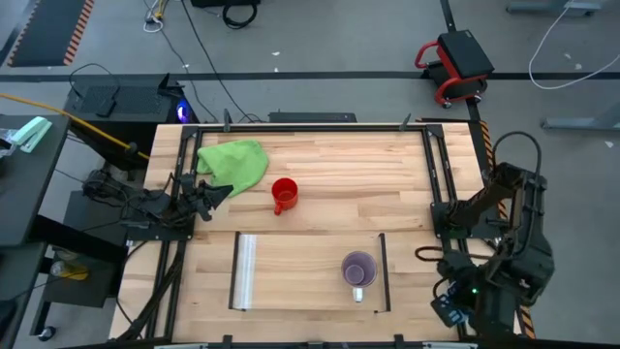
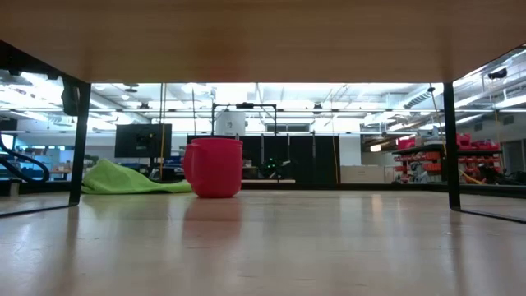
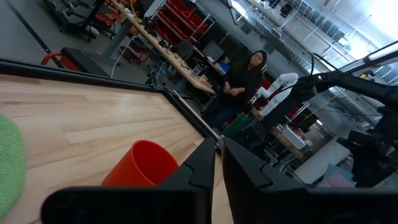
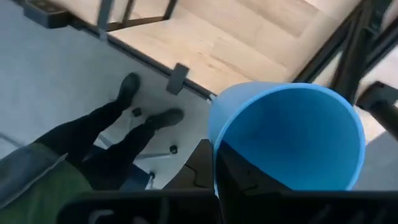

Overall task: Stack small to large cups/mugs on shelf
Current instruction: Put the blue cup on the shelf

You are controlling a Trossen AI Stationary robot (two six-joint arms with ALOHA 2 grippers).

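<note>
The red mug [image 1: 283,195] [image 2: 214,167] [image 3: 142,165] stands upright on its base mid-table. The lilac mug [image 1: 358,269], pale handle toward the near edge, stands upright on the shelf [image 1: 300,276], close to its thin dark rail. My left gripper [image 3: 217,163] hovers shut at the table's left side by the green cloth, pointing toward the red mug. My right gripper [image 4: 214,177] is above the table's near right corner, shut on the light-blue cup [image 4: 286,134]. My right gripper holds the light-blue cup by its wall at the rim [image 4: 216,144], one finger inside the cup and one outside. The cup is lifted clear, above the table, its open mouth turned toward the wrist camera.
The green cloth [image 1: 234,162] [image 2: 123,179] lies crumpled at the far left of the table. Dark frame rails border the table's sides. A person's legs [image 4: 106,134] stand on the floor beside the table; another person [image 3: 244,74] is in the room beyond.
</note>
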